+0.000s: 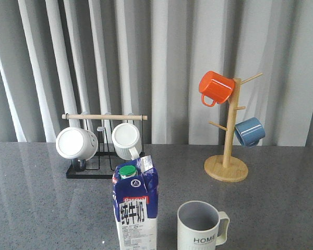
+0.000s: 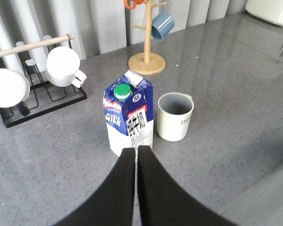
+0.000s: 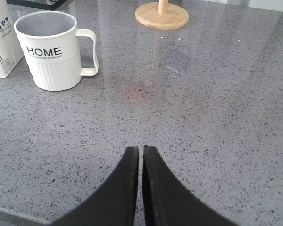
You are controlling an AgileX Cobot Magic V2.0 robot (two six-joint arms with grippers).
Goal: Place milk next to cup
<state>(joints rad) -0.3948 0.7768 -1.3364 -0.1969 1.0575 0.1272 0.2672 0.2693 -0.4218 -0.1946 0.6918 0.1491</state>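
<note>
The milk (image 1: 136, 205), a blue and white carton with a green cap, stands upright on the grey table near the front edge. The cup (image 1: 201, 227), an off-white ribbed HOME mug with its handle to the right, stands just right of it, a small gap between them. In the left wrist view the milk (image 2: 129, 117) and the cup (image 2: 174, 115) stand side by side; my left gripper (image 2: 136, 149) is shut and empty, just short of the carton's base. In the right wrist view my right gripper (image 3: 141, 149) is shut and empty over bare table, away from the cup (image 3: 52, 49). Neither gripper shows in the front view.
A black rack (image 1: 96, 169) with a wooden bar holds two plain white ribbed mugs (image 1: 76, 142) at the back left. A wooden mug tree (image 1: 227, 166) at the back right carries an orange mug (image 1: 215, 87) and a blue mug (image 1: 249, 131). Grey curtains hang behind.
</note>
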